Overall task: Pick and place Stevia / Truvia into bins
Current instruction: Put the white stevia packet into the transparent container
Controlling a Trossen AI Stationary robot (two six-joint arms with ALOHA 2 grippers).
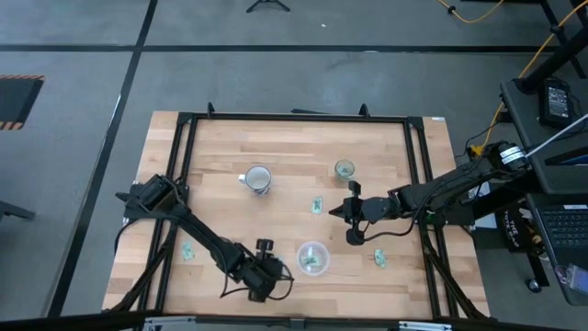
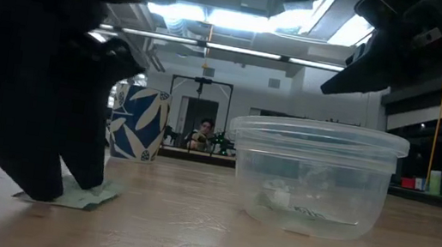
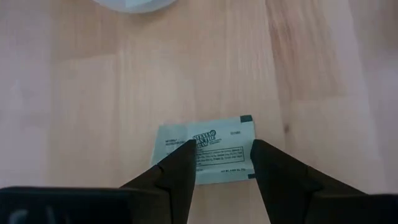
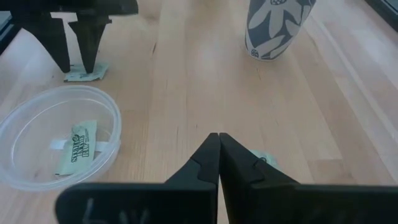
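Spread left gripper fingers astride a flat green-and-white printed sachet; right gripper pressed together.

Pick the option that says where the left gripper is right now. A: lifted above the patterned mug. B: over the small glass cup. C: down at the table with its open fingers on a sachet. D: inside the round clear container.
C: in the left wrist view the left gripper has its open fingers planted on a sachet lying flat on the table.
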